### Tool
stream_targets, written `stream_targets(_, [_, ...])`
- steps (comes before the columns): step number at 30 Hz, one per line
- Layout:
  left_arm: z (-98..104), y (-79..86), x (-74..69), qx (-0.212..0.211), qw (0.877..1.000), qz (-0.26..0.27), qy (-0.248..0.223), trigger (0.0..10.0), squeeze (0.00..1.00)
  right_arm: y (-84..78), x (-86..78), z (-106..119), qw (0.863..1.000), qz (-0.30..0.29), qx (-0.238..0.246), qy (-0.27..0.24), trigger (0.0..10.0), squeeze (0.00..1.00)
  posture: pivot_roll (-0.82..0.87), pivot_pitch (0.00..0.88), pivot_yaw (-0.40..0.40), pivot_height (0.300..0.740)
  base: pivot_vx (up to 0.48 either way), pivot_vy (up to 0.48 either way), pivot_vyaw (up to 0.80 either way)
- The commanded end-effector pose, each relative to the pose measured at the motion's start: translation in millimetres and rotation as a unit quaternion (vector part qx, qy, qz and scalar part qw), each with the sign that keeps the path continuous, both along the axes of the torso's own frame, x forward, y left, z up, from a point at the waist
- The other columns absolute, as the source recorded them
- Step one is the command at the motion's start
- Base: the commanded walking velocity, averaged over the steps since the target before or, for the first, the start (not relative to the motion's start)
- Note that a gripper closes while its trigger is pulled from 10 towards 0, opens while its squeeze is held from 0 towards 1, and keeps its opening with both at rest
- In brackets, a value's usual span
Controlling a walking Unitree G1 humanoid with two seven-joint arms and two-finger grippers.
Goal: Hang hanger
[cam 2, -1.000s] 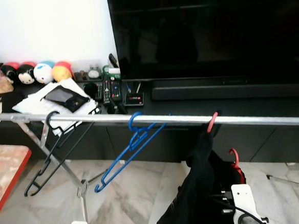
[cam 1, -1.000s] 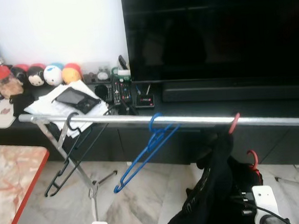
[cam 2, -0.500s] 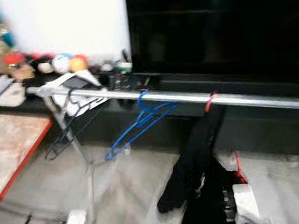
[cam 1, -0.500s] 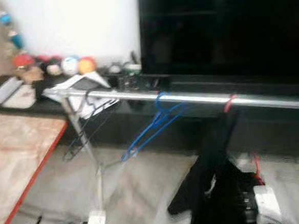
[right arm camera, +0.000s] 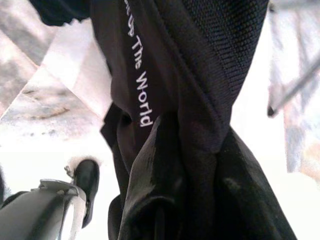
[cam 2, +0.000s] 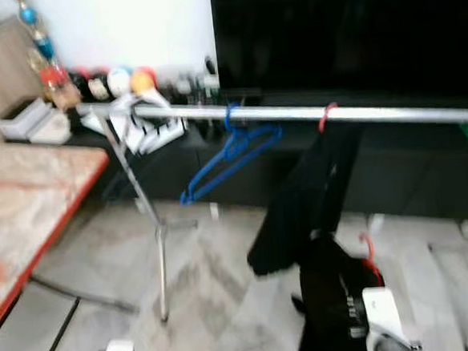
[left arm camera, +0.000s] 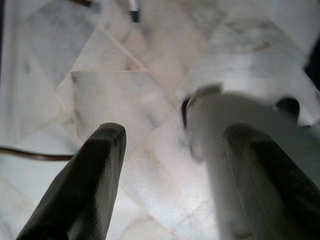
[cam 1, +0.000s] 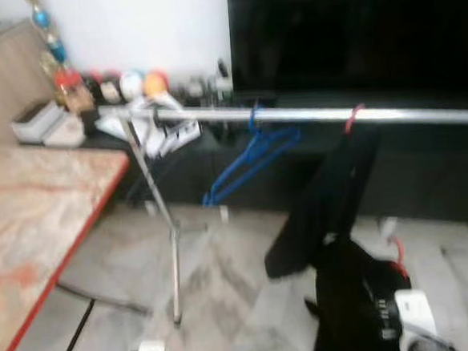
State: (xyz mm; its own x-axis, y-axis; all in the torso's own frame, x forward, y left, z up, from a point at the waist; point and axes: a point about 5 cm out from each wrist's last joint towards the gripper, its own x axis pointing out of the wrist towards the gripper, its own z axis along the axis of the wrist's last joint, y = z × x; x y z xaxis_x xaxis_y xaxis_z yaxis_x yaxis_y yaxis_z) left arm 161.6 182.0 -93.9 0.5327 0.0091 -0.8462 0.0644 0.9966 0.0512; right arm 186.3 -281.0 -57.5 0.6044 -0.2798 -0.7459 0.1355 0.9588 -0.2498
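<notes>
low | right gripper (right arm camera: 175,165) clamped on black garment (cam 1: 333,217) | red hanger (cam 1: 352,119) on rail (cam 1: 422,115) above

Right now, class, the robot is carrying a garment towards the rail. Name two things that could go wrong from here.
The black garment trails low from the right gripper, so it may drag on the marble floor or foul the robot's steps. The blue hanger and red hanger already crowd the rail, so the new hook could snag them.
</notes>
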Motion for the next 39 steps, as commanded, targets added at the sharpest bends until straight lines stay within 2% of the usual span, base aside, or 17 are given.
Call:
stream_targets(1, [-2.5,2.1,-6.0,0.002,1.0,0.002,0.014,10.0,0.0,-0.3,4.8,3.0,1.0,0.002,-0.003,-0.01,10.0,0.0,-0.07,0.007,-0.013,0.727,-0.33,0.0,0.0])
stream_targets(39, [-2.1,2.0,-5.0,0.001,1.0,0.002,0.012,10.0,0.0,0.0,6.1,3.9,1.0,-0.002,0.005,-0.02,10.0,0.0,-0.07,0.029,-0.014,0.727,-0.325,0.0,0.0])
